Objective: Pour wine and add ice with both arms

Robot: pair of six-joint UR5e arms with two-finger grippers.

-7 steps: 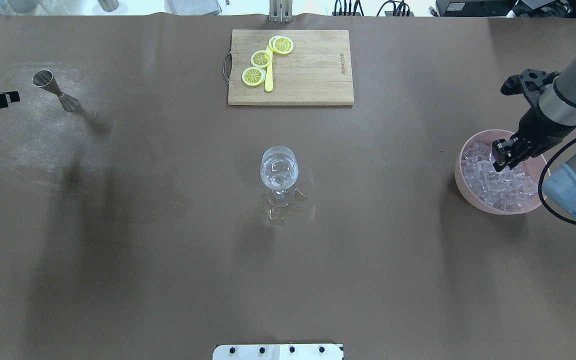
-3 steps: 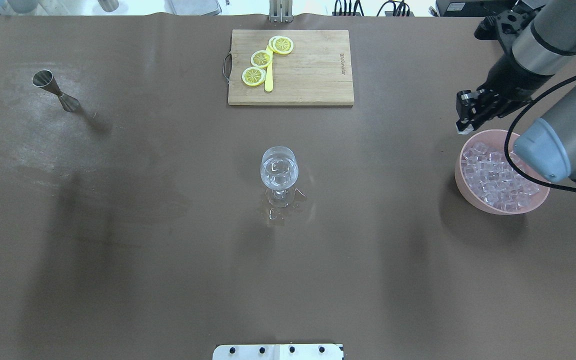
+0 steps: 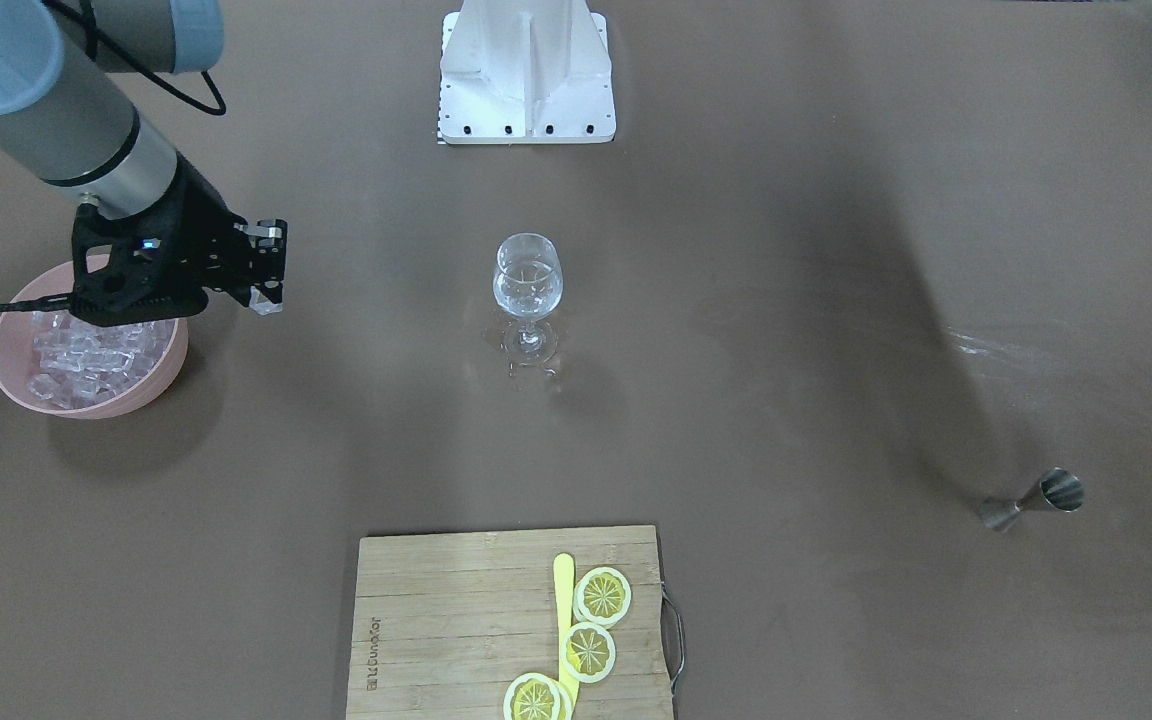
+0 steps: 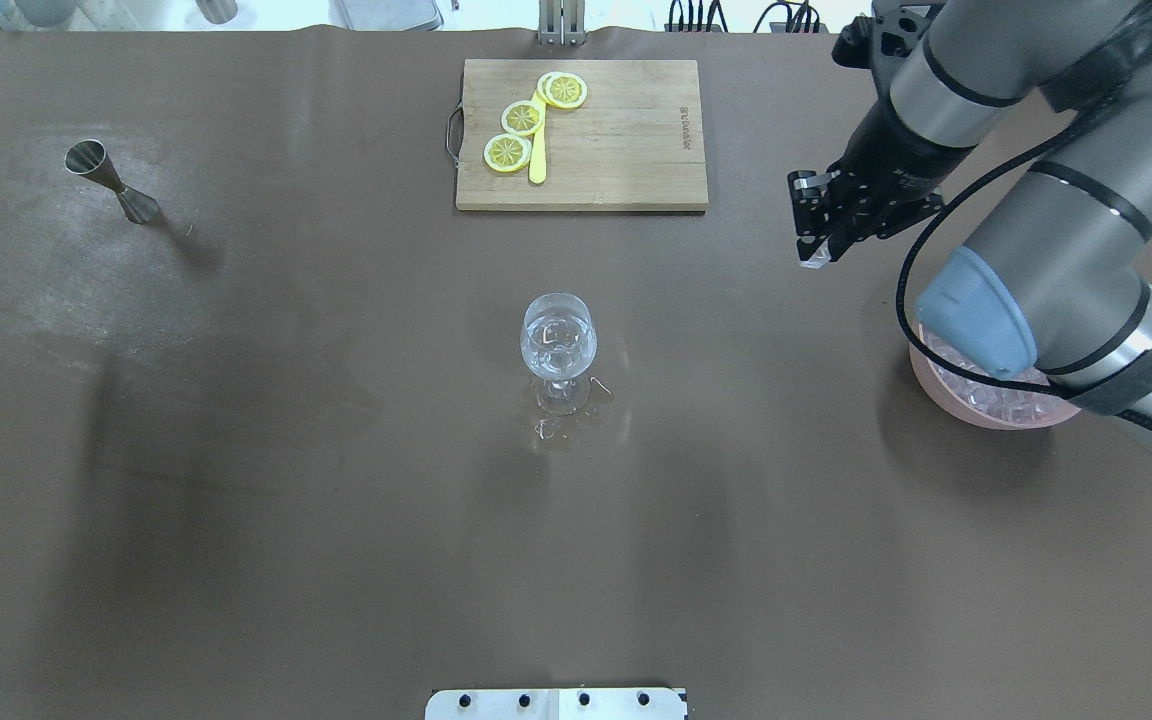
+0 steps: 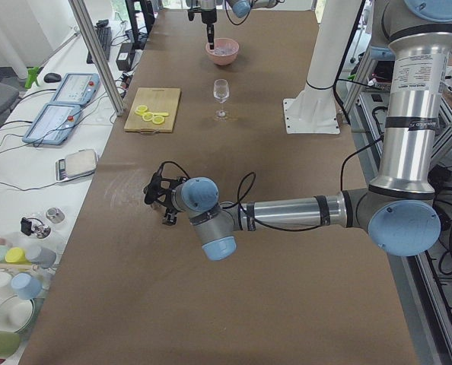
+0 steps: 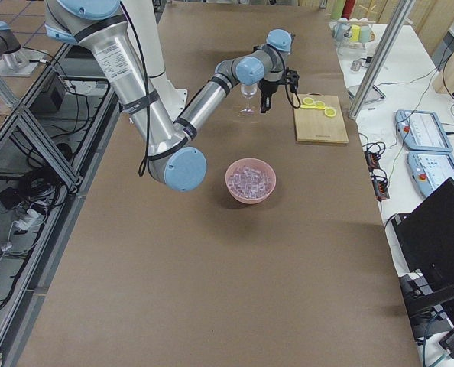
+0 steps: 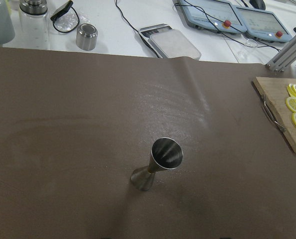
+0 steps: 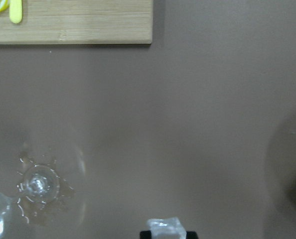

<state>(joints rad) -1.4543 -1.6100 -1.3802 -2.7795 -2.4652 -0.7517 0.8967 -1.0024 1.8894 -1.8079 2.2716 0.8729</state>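
The right gripper (image 4: 815, 250) has swung from the pink bowl (image 4: 976, 412) toward the wine glass (image 4: 558, 335), pinching one ice cube (image 8: 164, 226).

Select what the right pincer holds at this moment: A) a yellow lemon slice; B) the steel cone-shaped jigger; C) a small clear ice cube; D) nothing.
C: the right wrist view shows a small clear ice cube pinched at the tips of the right pincer, over the brown table, outside the round pink bowl.

A clear ice cube (image 3: 265, 303) is pinched in the right gripper (image 3: 267, 294), between the heaped ice (image 3: 86, 358) (pink bowl (image 3: 151, 385)) and the upright glass (image 3: 527, 280).
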